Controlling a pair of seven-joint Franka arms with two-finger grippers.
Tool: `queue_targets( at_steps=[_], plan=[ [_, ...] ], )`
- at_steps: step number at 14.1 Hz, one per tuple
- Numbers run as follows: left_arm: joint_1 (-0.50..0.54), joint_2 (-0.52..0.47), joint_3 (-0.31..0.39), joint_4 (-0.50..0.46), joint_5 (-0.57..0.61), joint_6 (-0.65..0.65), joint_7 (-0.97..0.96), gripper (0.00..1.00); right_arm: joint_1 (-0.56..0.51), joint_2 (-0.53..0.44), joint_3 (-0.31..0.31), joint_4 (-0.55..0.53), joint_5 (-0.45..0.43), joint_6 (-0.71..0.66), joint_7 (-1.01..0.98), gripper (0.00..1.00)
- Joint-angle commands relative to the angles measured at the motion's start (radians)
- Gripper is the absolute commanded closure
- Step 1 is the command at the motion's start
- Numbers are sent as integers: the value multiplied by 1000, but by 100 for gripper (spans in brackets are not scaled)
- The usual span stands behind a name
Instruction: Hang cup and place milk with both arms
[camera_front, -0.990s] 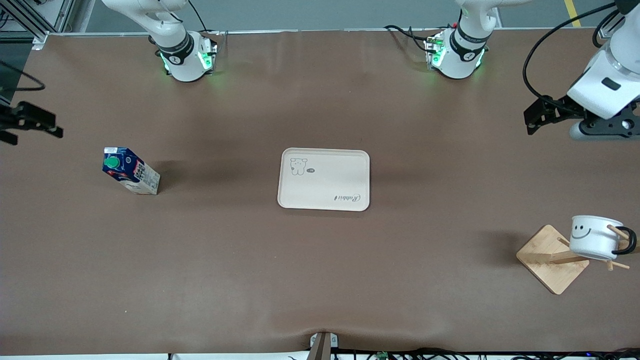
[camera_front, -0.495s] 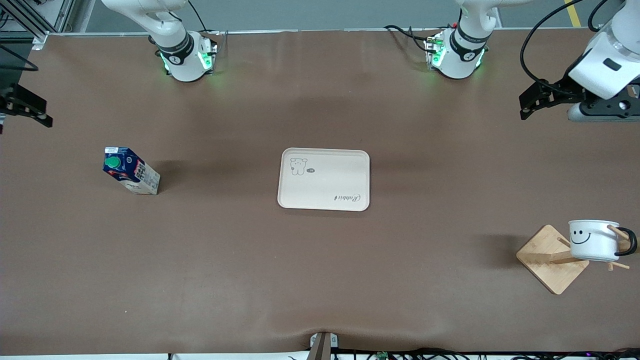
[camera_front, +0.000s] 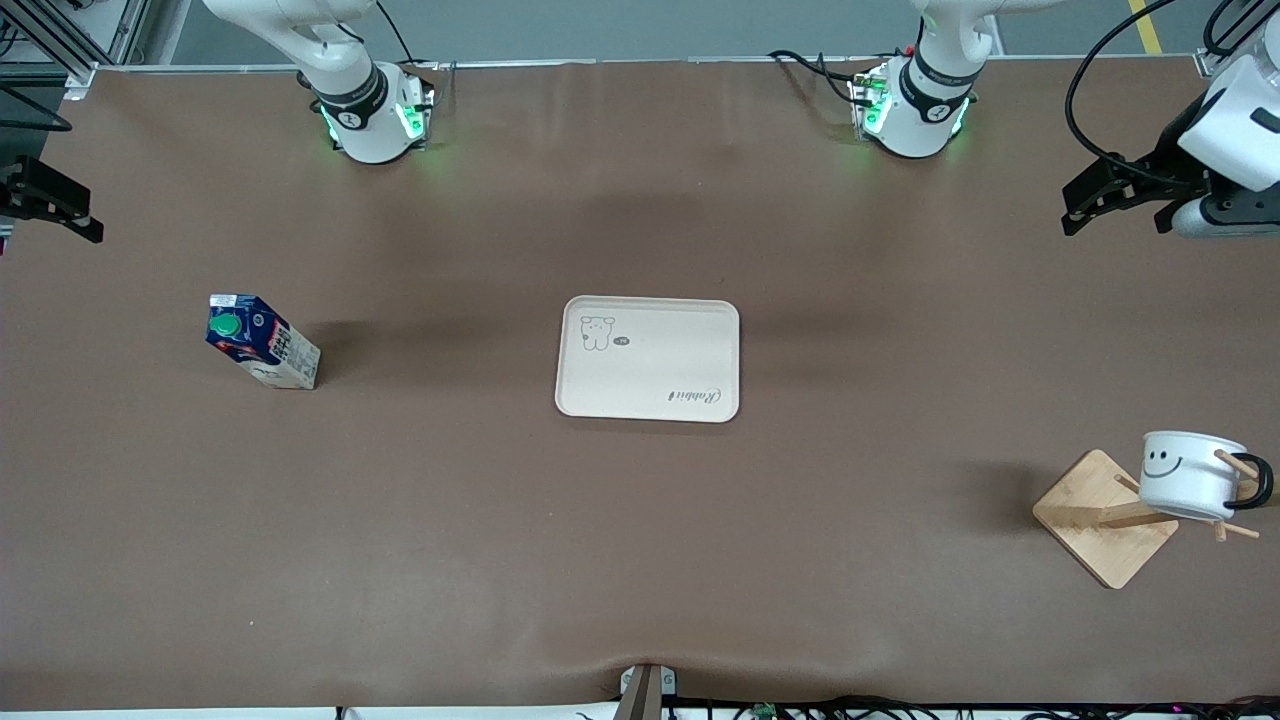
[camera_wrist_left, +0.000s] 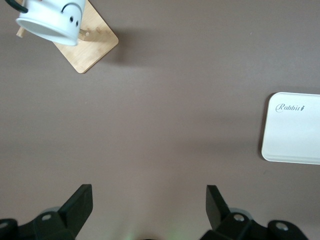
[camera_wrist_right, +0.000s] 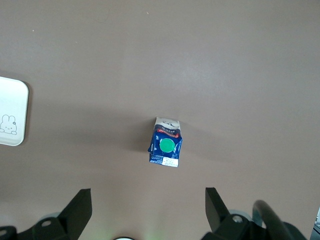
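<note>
The white cup (camera_front: 1188, 475) with the black smiley face hangs by its black handle on a peg of the wooden rack (camera_front: 1100, 520) at the left arm's end of the table; it also shows in the left wrist view (camera_wrist_left: 50, 22). The milk (camera_front: 262, 342) stands upright on the table at the right arm's end, green cap up, and shows in the right wrist view (camera_wrist_right: 166, 145). My left gripper (camera_front: 1088, 200) is open and empty, high over the table, well apart from the cup. My right gripper (camera_front: 55, 208) is open and empty, up in the air at the table's end, apart from the milk.
A cream tray (camera_front: 648, 358) with a rabbit print lies at the table's middle; its edge shows in the left wrist view (camera_wrist_left: 295, 130) and the right wrist view (camera_wrist_right: 12, 112). The two arm bases (camera_front: 375, 115) (camera_front: 910, 110) stand along the table's edge.
My left gripper has drawn farther away from the hung cup, toward the table's end. The cup has rocked a little on its peg. My right gripper has risen slightly.
</note>
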Motion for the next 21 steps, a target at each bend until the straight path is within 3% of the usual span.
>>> queue_targets(
  at_steps=[1, 8, 12, 21],
  plan=[
    [11, -28, 5, -13, -20, -6, 7, 0, -4, -4, 2, -4, -19, -11, 2, 0],
    [3, 11, -5, 46, 6, -7, -1, 0, -10, -4, 2, -4, -9, -12, 8, 0],
    [0, 23, -5, 59, 29, -27, -1, 0, -5, -4, 3, -6, -6, -22, 172, 0],
    [3, 23, -16, 68, 45, -72, -13, 0, -7, -1, 3, -6, -6, -28, 177, 0]
  ],
)
